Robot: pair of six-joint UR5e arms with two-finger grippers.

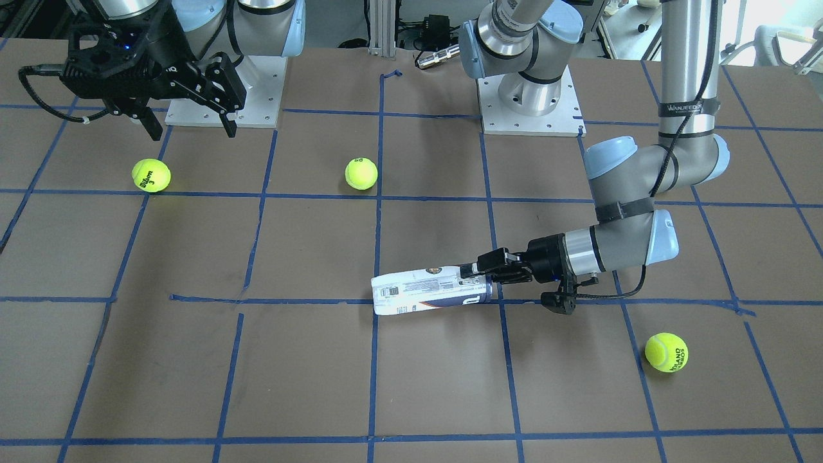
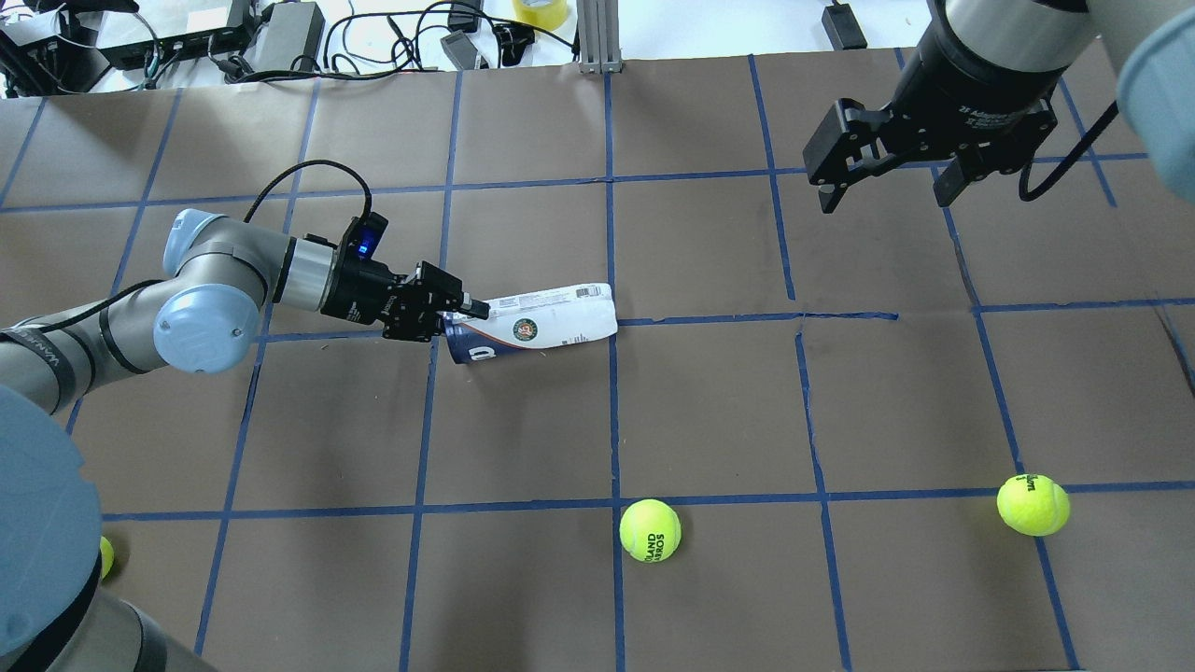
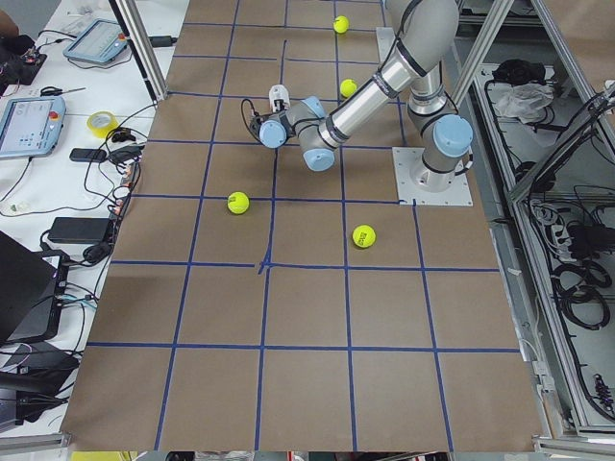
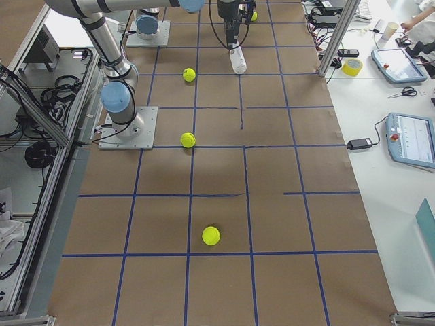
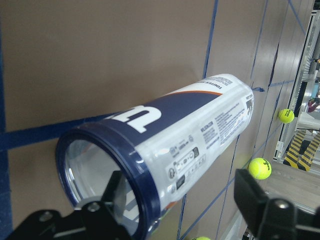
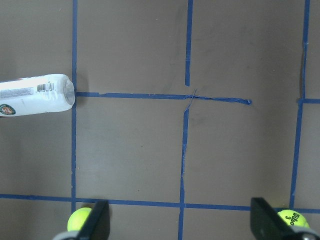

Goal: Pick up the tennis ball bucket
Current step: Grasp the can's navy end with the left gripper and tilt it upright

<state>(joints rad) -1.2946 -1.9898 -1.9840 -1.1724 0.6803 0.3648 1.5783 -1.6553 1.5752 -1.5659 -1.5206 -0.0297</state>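
1. Left claw [image 1: 476, 273] is open and grips nothing. It straddles the navy rim of the tennis ball bucket [image 2: 537, 322], one finger inside the mouth and the other outside, off the wall.
2. Bucket lies on its side on the bench [image 2: 709, 401], mouth facing the left claw.
3. Right claw [image 2: 885, 191] is wide open and empty, above the bench, well apart from the bucket's closed end.

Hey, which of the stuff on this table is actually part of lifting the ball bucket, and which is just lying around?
In the job:
tennis ball bucket, lying on its side
left gripper, open at its navy rim, one finger inside the mouth

Lying about:
Wilson ball
centre ball
ball by the left arm
right gripper, open, idle
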